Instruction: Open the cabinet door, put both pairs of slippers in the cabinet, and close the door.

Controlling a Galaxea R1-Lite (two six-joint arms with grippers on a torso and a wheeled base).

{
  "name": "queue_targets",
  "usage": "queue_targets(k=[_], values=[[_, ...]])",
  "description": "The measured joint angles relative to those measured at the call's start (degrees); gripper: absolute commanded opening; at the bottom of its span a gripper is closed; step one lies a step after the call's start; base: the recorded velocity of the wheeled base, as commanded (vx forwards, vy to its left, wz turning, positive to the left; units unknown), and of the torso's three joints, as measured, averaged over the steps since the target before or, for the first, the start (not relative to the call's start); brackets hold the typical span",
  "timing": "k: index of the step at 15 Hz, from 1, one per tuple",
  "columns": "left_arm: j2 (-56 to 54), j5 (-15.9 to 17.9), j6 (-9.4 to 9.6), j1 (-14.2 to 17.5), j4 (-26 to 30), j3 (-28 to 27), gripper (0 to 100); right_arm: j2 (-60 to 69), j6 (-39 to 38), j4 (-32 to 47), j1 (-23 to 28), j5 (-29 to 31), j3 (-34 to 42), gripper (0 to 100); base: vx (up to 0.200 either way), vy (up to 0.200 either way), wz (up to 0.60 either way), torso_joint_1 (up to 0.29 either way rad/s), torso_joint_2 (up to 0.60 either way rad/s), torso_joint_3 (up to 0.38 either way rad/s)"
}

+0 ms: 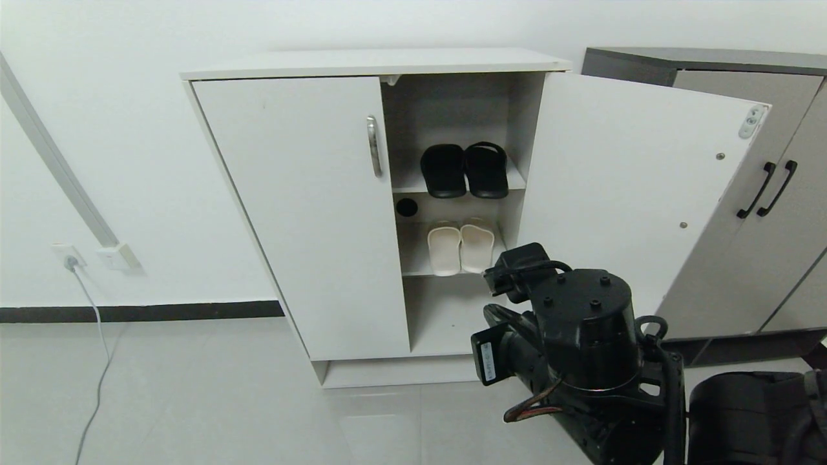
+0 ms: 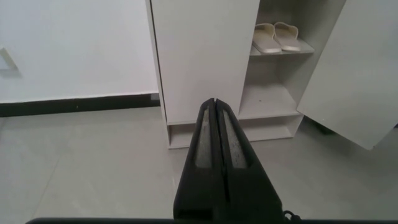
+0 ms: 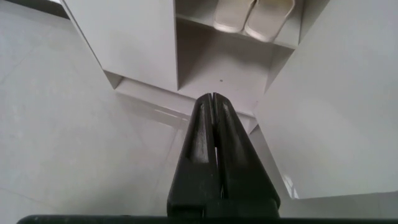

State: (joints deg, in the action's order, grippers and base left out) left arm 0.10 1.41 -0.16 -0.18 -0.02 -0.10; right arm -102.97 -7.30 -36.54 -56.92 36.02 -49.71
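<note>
Black slippers (image 1: 464,169) and white slippers (image 1: 460,247) shelved; I'd lay my right tool (image 3: 213,99) (pressed together, like the left tool (image 2: 214,106)) against the open door (image 1: 627,187) near its free edge

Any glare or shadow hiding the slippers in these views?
Head view: cabinet interior shaded, yet black slippers and white slippers read clearly. Right wrist view: mild sheen on floor tiles beside the open door, no washout.
</note>
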Motion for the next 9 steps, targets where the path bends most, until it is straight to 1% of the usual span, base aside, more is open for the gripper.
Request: queue_targets(k=[1,5,9], values=[[0.0,-0.02,0.0,0.0,0.29,0.1,0,0.02,0.05,0.06,-0.11,-0.01,0.02,0,0.0,0.0,0.0,0.027,-0.24,-0.373],[0.0,0.0,0.0,0.05,0.12,-0.01,0,-0.11,0.09,0.09,-0.09,-0.01,0.02,0,0.0,0.0,0.0,0.041,-0.51,-0.371],[0.0,-0.02,0.0,0.0,0.12,0.02,0,-0.11,0.09,0.06,-0.07,0.02,0.07,0,0.0,0.0,0.0,0.115,-0.46,-0.349]])
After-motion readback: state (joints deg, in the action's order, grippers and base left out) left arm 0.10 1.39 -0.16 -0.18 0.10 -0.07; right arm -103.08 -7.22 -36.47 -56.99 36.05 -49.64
